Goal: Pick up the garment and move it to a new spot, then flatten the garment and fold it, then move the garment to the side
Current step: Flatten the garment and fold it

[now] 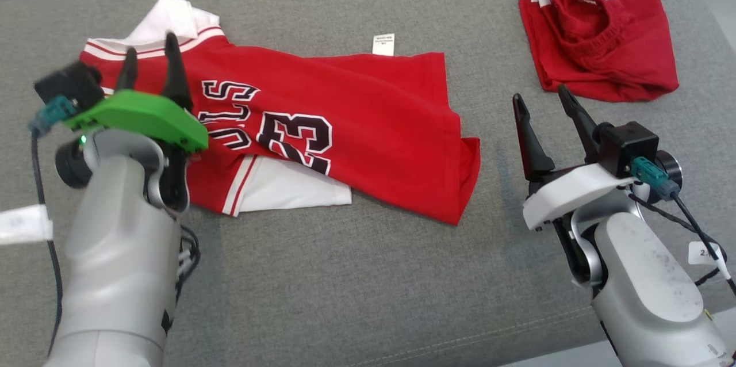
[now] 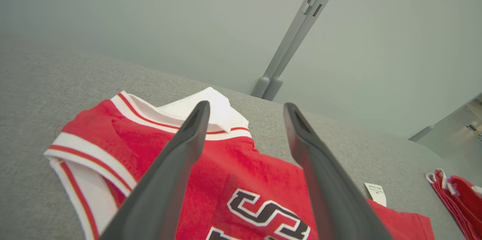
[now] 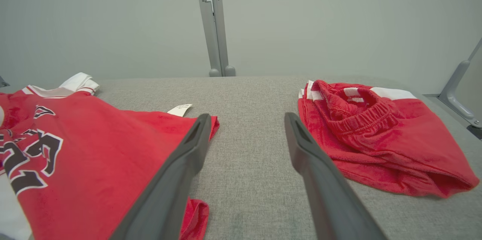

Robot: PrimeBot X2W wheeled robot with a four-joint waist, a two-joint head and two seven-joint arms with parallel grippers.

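Note:
The garment (image 1: 356, 108) is a red jersey with white trim and black number 23, lying sideways on the grey cushion, partly folded with a white panel showing underneath. My left gripper (image 1: 150, 59) hovers over its collar end, fingers open with nothing between them; the left wrist view shows the jersey (image 2: 244, 172) under the open fingers (image 2: 180, 149). My right gripper (image 1: 540, 103) stands open to the right of the jersey's hem, above bare cushion. In the right wrist view the jersey (image 3: 98, 146) lies left of the fingers (image 3: 188, 157).
A crumpled pair of red shorts (image 1: 598, 39) with white stripes lies at the far right of the grey cushion (image 1: 368, 275); the same shorts (image 3: 376, 142) show in the right wrist view. A white tag (image 1: 383, 44) sticks out at the jersey's far edge. A grey wall post (image 3: 214, 22) stands behind.

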